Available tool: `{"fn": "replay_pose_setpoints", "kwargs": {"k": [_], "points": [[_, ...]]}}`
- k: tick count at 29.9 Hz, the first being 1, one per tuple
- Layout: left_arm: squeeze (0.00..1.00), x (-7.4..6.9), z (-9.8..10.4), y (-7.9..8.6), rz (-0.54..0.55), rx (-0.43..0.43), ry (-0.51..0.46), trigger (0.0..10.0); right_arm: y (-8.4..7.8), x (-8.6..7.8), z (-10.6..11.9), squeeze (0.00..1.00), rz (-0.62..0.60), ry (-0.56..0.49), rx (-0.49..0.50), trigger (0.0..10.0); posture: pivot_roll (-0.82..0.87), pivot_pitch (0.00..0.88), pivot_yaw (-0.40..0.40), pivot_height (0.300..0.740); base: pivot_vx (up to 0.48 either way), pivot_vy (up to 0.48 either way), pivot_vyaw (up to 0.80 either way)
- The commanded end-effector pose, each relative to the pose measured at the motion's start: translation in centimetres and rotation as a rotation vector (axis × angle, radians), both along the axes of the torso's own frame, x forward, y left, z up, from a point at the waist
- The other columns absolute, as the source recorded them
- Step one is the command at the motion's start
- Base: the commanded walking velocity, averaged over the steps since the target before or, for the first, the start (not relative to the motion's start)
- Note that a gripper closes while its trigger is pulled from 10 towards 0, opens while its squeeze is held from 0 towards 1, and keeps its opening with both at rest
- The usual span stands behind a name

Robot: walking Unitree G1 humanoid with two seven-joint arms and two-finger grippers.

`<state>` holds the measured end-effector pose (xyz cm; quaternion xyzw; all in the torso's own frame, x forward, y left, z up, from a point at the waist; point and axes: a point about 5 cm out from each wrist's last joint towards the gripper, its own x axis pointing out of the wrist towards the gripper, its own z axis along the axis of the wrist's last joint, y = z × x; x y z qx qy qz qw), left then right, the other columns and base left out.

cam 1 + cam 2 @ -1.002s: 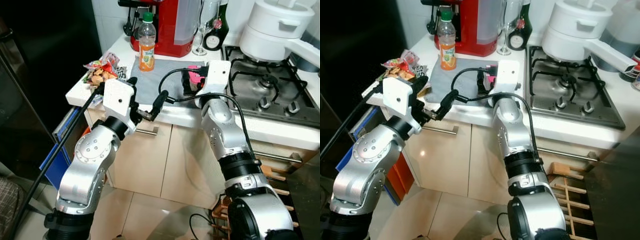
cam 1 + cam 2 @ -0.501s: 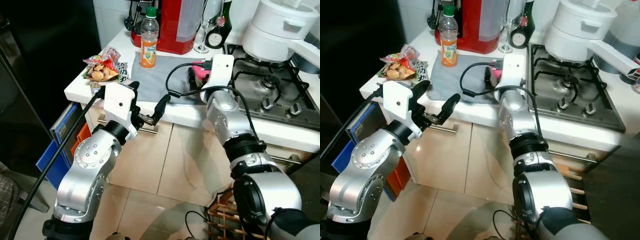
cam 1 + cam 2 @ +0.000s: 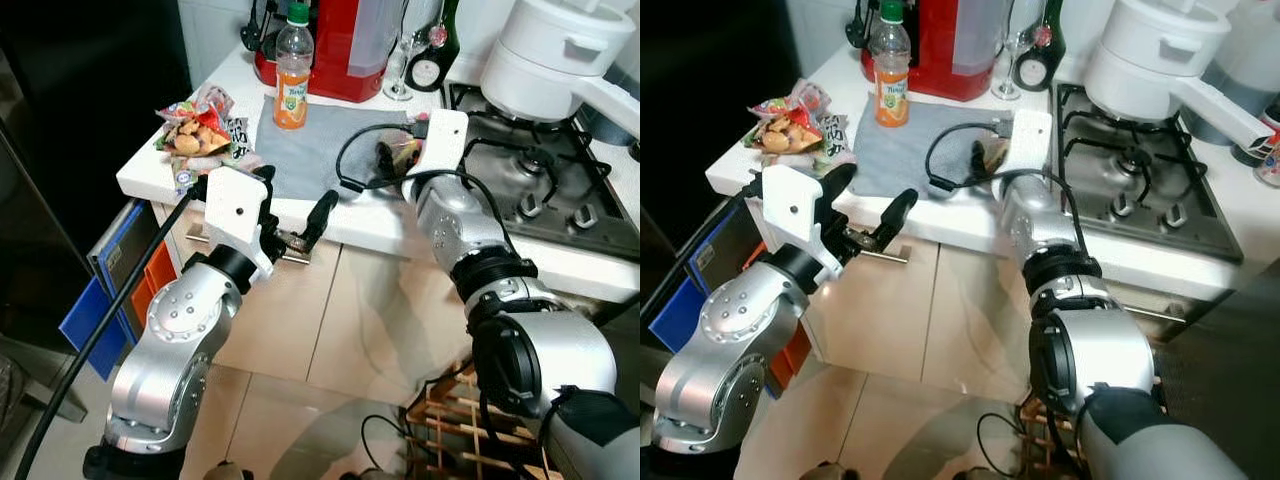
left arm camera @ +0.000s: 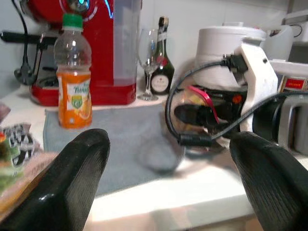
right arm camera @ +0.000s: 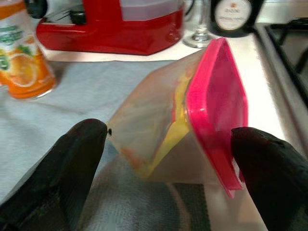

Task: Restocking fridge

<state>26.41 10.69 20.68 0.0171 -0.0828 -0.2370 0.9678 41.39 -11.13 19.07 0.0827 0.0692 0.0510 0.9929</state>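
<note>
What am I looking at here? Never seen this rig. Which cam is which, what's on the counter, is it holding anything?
It's a humanoid robot with two silver arms, each ending in two black fingers. Two pictures come from its head, looking down; two from its wrists, looking along the fingers. On the counter: an orange juice bottle on a grey mat, a snack bag, a red appliance, a wine glass, a dark bottle, and a white pot on the stove. The right gripper holds a tilted pink-lidded container. The left gripper is open, holding nothing, before the counter edge.
</note>
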Motion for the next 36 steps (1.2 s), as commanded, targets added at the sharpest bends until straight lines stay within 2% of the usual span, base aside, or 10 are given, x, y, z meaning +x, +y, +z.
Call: {"fn": "replay_pose_setpoints", "kwargs": {"k": [1, 4, 10, 15, 16, 18, 19, 29, 36], "points": [[0.0, -0.3, 0.3, -0.3, -0.01, -0.004, -0.009, 10.0, 0.2, 0.0, -0.3, 0.0, 0.012, 0.026, 0.013, 10.0, 0.07, 0.065, -0.117, 0.74, 0.0, 0.0, 0.0], [0.0, -0.3, 0.3, -0.3, -0.01, -0.006, -0.005, 10.0, 0.3, -0.1, -0.7, 0.0, 0.016, 0.05, 0.035, 10.0, 0.07, 0.066, -0.117, 0.74, 0.0, 0.0, 0.0], [0.0, -0.3, 0.1, -0.2, -0.006, -0.001, 0.007, 10.0, 0.8, -0.2, -0.7, 0.0, 0.059, 0.019, -0.019, 10.0, 0.06, 0.063, -0.113, 0.74, 0.0, 0.0, 0.0], [0.0, -0.2, 0.0, -0.4, -0.01, 0.002, 0.012, 10.0, 1.3, -0.4, -1.2, 0.0, 0.082, 0.033, -0.003, 10.0, 0.07, 0.051, -0.115, 0.74, 0.0, 0.0, 0.0], [0.0, -0.2, 0.0, -0.4, -0.01, 0.001, 0.013, 10.0, 1.3, -0.4, -1.3, 0.0, 0.081, 0.036, 0.003, 2.2, 0.07, 0.051, -0.115, 0.74, 0.0, 0.0, 0.0], [0.0, -0.2, -0.1, -0.4, -0.01, 0.001, 0.013, 10.0, 1.4, -0.4, -1.4, 0.0, 0.081, 0.037, 0.008, 2.2, 0.07, 0.051, -0.115, 0.74, 0.0, 0.0, 0.0], [0.0, -0.2, -0.1, -0.4, -0.01, 0.001, 0.014, 10.0, 1.4, -0.4, -1.5, 0.0, 0.083, 0.039, 0.013, 0.0, 0.07, 0.047, -0.117, 0.74, 0.0, 0.0, 0.0], [0.0, 0.0, -0.2, -0.5, -0.006, 0.001, 0.019, 10.0, 0.9, -0.5, -2.0, 0.0, 0.068, 0.077, 0.079, 0.0, 0.07, 0.046, -0.122, 0.74, 0.0, 0.0, 0.0], [0.0, -0.1, -0.4, -0.8, -0.005, -0.003, 0.027, 10.0, 0.1, 0.0, -0.2, 0.03, 0.038, -0.005, 0.082, 0.0, 0.05, 0.059, -0.142, 0.74, 0.0, 0.0, 0.0]]}}
